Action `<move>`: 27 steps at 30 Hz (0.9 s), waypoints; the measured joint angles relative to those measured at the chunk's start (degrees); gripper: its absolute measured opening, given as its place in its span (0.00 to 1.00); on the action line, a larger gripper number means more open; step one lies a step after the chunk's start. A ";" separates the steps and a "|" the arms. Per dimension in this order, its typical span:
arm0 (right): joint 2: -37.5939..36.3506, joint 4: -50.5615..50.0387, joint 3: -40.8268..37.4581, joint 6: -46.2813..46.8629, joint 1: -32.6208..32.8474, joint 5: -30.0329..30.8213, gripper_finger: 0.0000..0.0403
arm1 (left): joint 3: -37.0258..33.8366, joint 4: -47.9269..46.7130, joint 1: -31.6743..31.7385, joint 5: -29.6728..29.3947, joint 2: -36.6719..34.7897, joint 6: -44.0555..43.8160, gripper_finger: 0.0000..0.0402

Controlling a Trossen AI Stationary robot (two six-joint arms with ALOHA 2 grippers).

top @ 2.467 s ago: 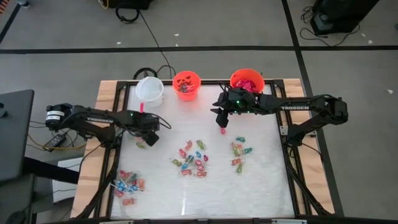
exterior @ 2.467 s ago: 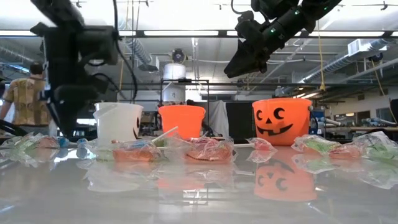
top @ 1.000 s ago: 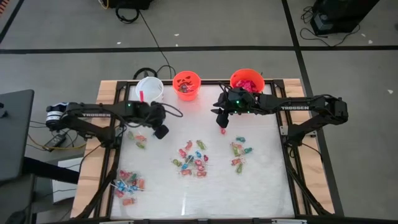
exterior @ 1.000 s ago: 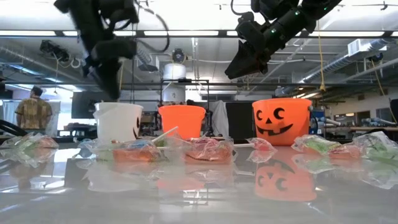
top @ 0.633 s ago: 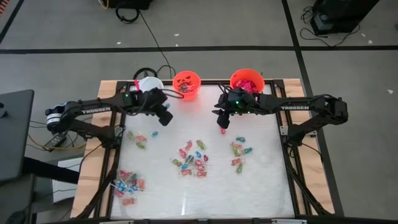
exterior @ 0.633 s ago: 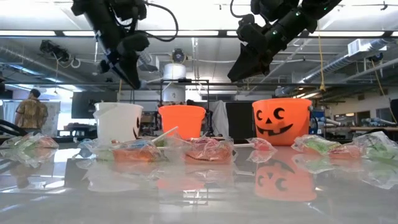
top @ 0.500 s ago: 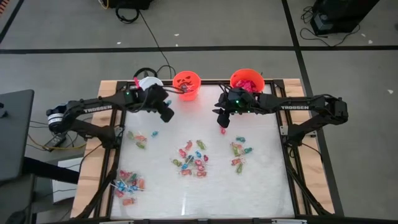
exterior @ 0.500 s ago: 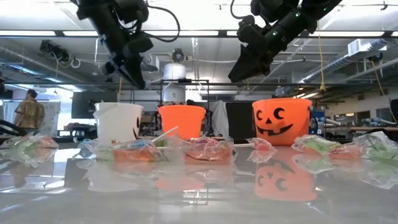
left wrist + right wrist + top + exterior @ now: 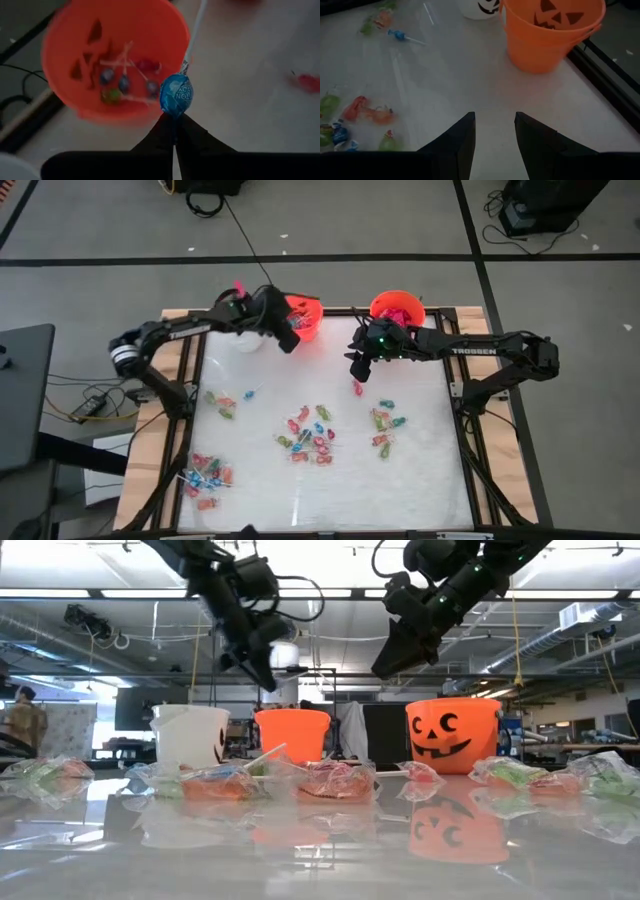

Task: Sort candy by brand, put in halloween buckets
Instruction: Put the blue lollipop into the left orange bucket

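Note:
My left gripper [image 9: 175, 131] hangs shut on a blue lollipop [image 9: 176, 95] beside the rim of the small orange halloween bucket [image 9: 115, 55], which holds several lollipops. In the high view this gripper [image 9: 292, 343] sits between the white bucket [image 9: 240, 338] and the small orange one [image 9: 303, 315]. My right gripper [image 9: 357, 372] hovers open and empty above a red candy [image 9: 357, 388], near the larger orange bucket [image 9: 397, 308] of red packets. Candy lies in piles on the table [image 9: 310, 435]. My left gripper pinches the lollipop's blue wrapped head at its lower end [image 9: 175, 110] between its two fingertips. The white stick [image 9: 195, 30] points away from the fingers. The lollipop is lifted clear of the table, next to the small orange bucket's rim.
More candy heaps lie at the right [image 9: 388, 425], at the near left [image 9: 205, 475] and at the left [image 9: 222, 402]. A loose blue lollipop [image 9: 400, 36] lies on the table. All three buckets stand along the far edge. A person [image 9: 18, 725] stands in the room behind.
My left gripper has risen and swung from the table's left part toward the far edge and to the right, past the white bucket, up to the small orange bucket, carrying the blue lollipop.

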 joint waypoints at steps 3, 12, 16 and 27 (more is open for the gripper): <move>0.00 -0.03 0.00 0.00 -0.11 0.00 0.37 | 5.05 -1.82 1.28 -0.73 3.36 0.97 0.03; 0.00 -0.21 0.00 0.17 -0.11 -0.18 0.37 | 12.68 -3.45 3.57 -3.85 10.16 2.32 0.07; 0.00 -1.74 0.00 0.17 -0.11 -0.20 0.37 | 13.49 -3.34 3.57 -5.34 10.45 2.64 0.21; 0.00 -3.60 0.00 -0.02 -0.33 -0.18 0.37 | 11.18 -10.95 -1.53 -8.93 3.10 4.09 0.45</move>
